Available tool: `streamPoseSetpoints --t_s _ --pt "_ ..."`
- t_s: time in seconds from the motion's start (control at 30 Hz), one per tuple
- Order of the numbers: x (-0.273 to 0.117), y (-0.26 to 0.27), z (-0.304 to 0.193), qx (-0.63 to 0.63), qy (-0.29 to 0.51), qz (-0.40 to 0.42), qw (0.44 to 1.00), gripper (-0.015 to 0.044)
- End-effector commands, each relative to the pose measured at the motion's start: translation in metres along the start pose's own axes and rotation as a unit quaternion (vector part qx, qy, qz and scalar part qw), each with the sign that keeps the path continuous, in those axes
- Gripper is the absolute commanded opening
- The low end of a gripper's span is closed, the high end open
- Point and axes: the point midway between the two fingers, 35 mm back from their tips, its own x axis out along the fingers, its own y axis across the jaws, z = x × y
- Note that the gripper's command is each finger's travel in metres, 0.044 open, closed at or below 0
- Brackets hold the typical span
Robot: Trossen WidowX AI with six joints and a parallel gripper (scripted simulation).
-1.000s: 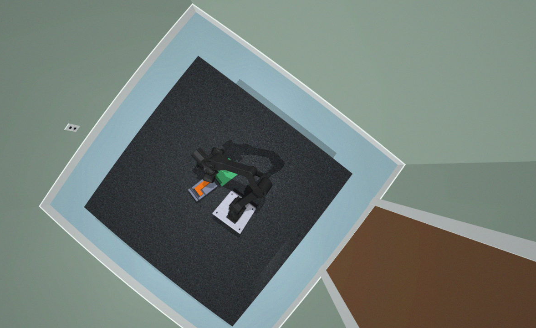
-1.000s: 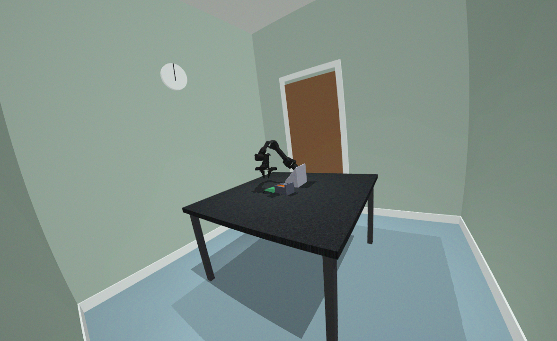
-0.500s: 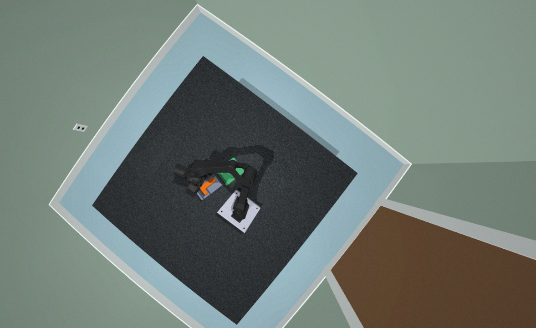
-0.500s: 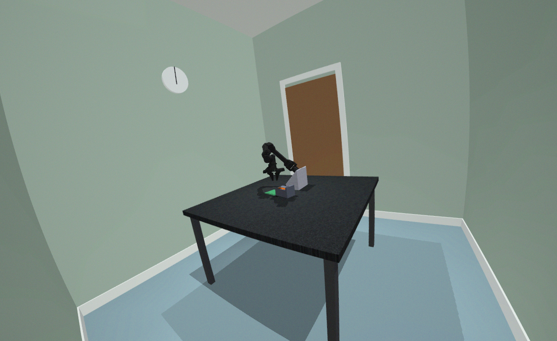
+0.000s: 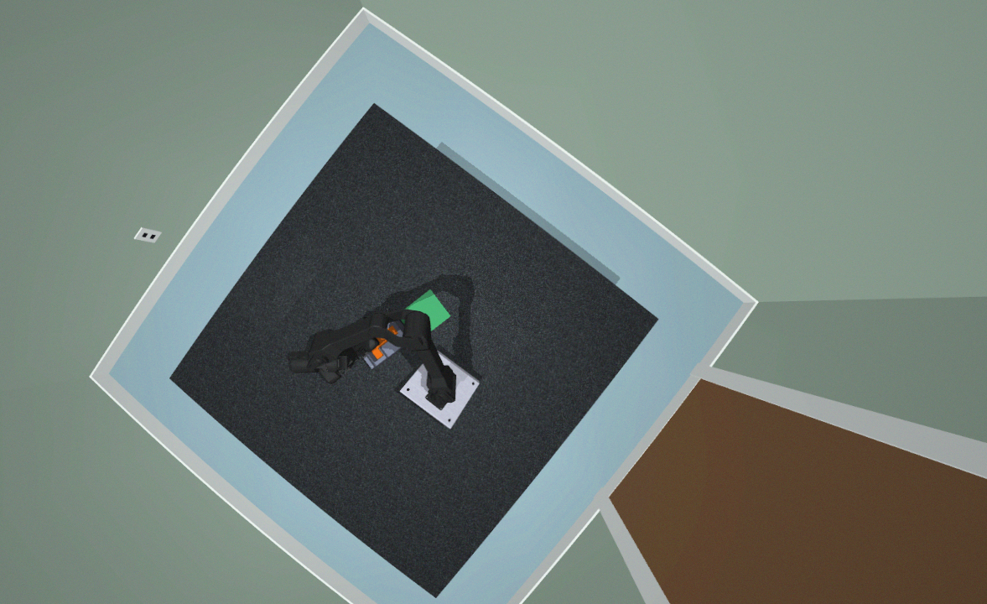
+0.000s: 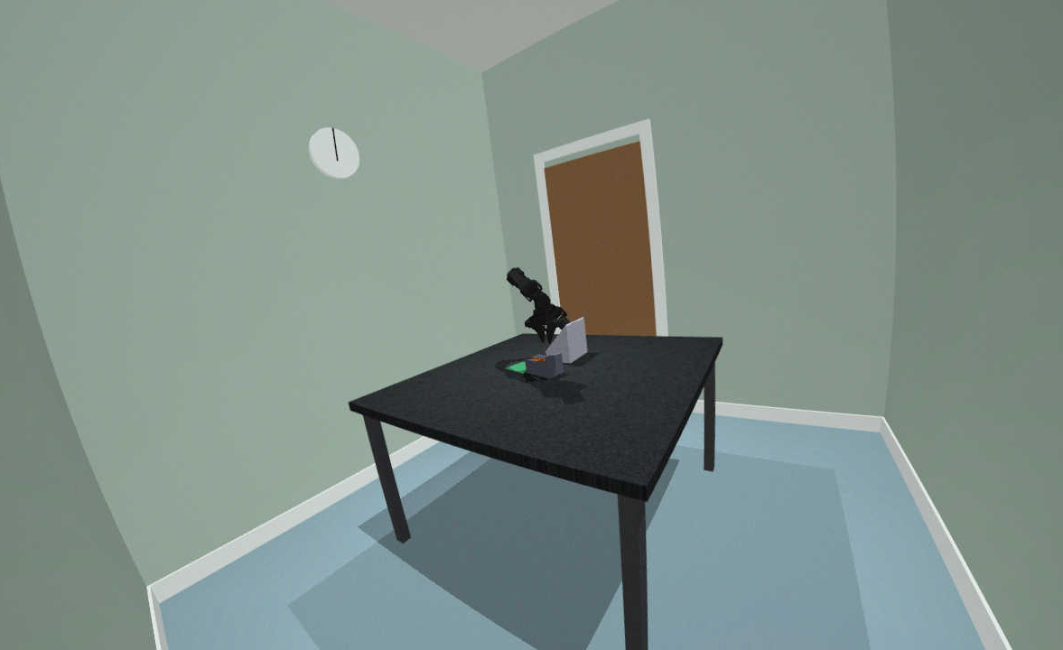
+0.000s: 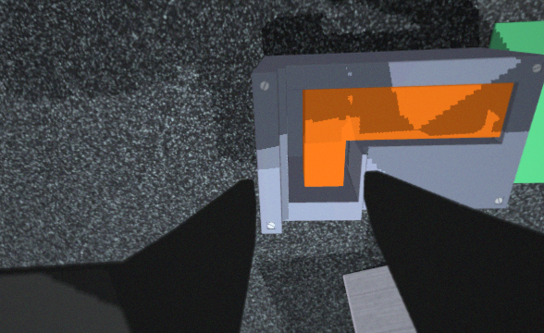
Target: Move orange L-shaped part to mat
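Evidently, the orange L-shaped part (image 5: pixel 378 352) (image 6: pixel 536 358) (image 7: pixel 324 153) is retained by its matching pocket in the grey tray (image 5: pixel 373 363) (image 6: pixel 544 366) (image 7: pixel 448 171), which is set on the desk (image 5: pixel 481 247) (image 6: pixel 518 420) (image 7: pixel 115 139) beside the green mat (image 5: pixel 436 311) (image 6: pixel 516 367) (image 7: pixel 542 139), presumably to keep the transfer short. The tool (image 6: pixel 546 340) (image 7: pixel 308 188) is held above the tray, probably so that the L-shaped end can be pressed. Its fingers are spread partway; nothing is pinched, and no contact with the part is seen.

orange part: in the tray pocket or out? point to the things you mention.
In. Wrist view shows the orange part (image 5: pixel 378 352) (image 6: pixel 536 358) (image 7: pixel 324 134) inside the L-shaped pocket, walls of the grey tray (image 5: pixel 392 354) (image 6: pixel 544 366) (image 7: pixel 438 171) around it.
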Motion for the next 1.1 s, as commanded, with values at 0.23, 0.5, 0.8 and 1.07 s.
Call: streamPoseSetpoints --t_s 0.23,0.5,0.8,1.07 --pt "0.02 0.016 -0.008 0.023 0.006 -0.012 1.0 0.018" --pt "0.076 0.012 -0.011 0.023 0.005 -0.014 1.0 0.018" --pt "0.076 0.012 -0.011 0.023 0.005 -0.014 1.0 0.018" --pt "0.085 0.012 -0.01 0.023 0.005 -0.014 1.0 0.018"
